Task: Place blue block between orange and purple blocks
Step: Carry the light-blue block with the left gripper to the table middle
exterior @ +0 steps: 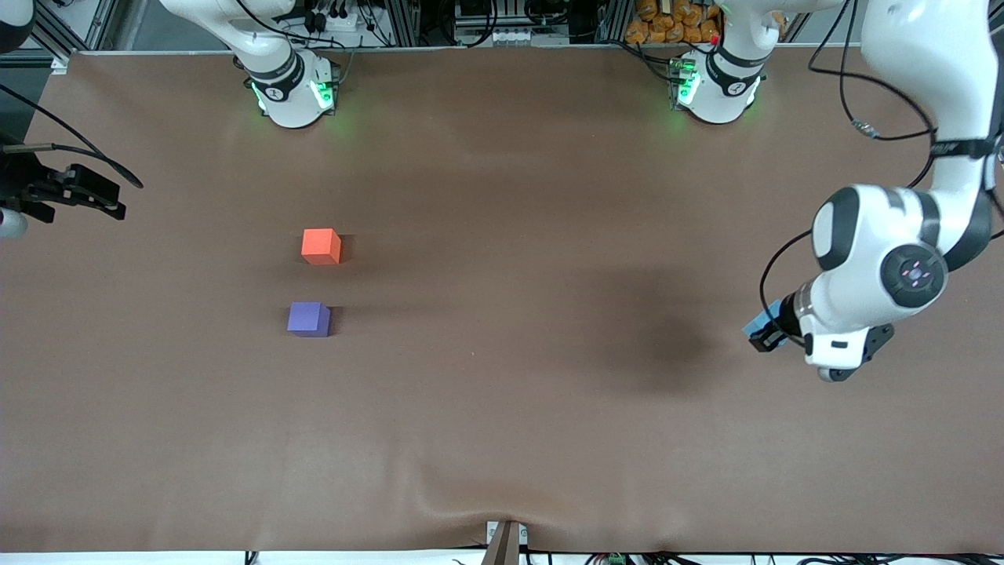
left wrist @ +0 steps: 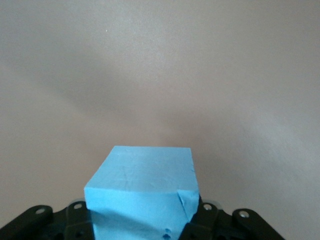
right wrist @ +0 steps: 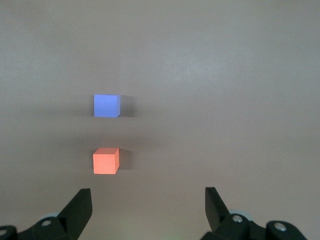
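Note:
The orange block (exterior: 321,246) and the purple block (exterior: 308,319) sit on the brown table toward the right arm's end, the purple one nearer the front camera, with a small gap between them. Both also show in the right wrist view: the orange block (right wrist: 105,160) and the purple block (right wrist: 106,105). My left gripper (exterior: 765,329) is shut on the blue block (exterior: 759,320) and holds it above the table at the left arm's end; the blue block (left wrist: 142,192) shows at the bottom of the left wrist view. My right gripper (exterior: 90,192) is open and empty, waiting at the table's edge.
The brown table mat (exterior: 502,392) has a slight wrinkle at its front edge. A bracket (exterior: 504,540) sticks up at the middle of the front edge. The arm bases (exterior: 294,90) stand along the table's back edge.

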